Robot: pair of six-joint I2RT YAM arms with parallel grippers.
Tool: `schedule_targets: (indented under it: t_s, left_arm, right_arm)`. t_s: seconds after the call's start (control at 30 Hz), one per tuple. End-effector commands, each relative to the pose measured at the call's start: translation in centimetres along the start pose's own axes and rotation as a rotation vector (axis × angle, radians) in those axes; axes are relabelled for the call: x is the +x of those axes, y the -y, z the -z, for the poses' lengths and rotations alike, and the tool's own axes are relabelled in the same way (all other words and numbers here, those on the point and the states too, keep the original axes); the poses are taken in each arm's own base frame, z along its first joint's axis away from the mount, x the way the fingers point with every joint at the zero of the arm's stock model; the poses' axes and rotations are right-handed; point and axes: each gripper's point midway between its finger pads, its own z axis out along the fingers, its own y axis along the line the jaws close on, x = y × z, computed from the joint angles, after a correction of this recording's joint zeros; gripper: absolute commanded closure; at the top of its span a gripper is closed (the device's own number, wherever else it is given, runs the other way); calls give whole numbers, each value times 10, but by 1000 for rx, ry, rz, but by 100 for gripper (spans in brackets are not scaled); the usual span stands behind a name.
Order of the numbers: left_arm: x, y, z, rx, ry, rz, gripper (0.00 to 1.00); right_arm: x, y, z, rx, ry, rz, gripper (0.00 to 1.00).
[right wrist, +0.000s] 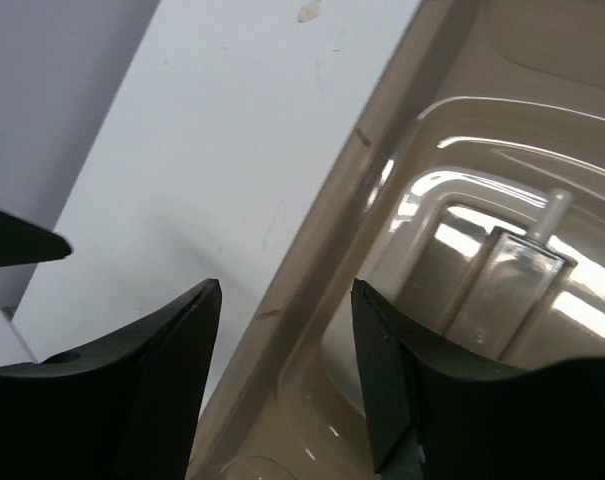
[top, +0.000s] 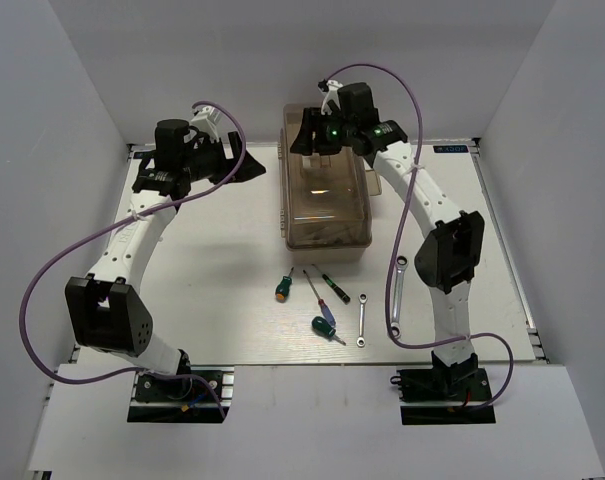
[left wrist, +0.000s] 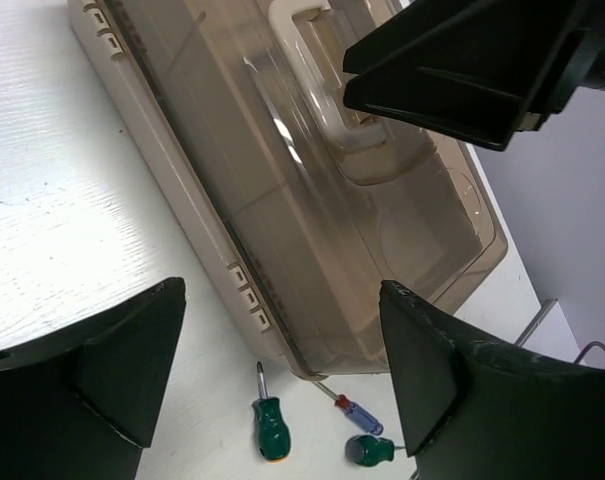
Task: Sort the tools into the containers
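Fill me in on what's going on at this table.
Two robot arms are sorting tools, and nothing is sorted yet. The toolbox is shut. The right gripper hangs open over the box's edge at its far end. The left gripper is open beside the box, holding nothing. The green screwdrivers, thin screwdrivers and wrenches lie loose on the table in front of the box.
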Motion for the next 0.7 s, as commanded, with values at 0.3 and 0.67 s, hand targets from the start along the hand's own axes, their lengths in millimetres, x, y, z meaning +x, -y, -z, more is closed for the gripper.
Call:
schedule_targets:
  t_s: [0.3, 0.67]
  left_arm:
    - [-8, 14, 2, 55, 21, -29, 11]
    - [-28, 23, 11, 66, 78, -54, 11]
  right_arm:
    - [7, 29, 8, 232, 7, 1, 35]
    - [48, 33, -8, 271, -107, -173, 37]
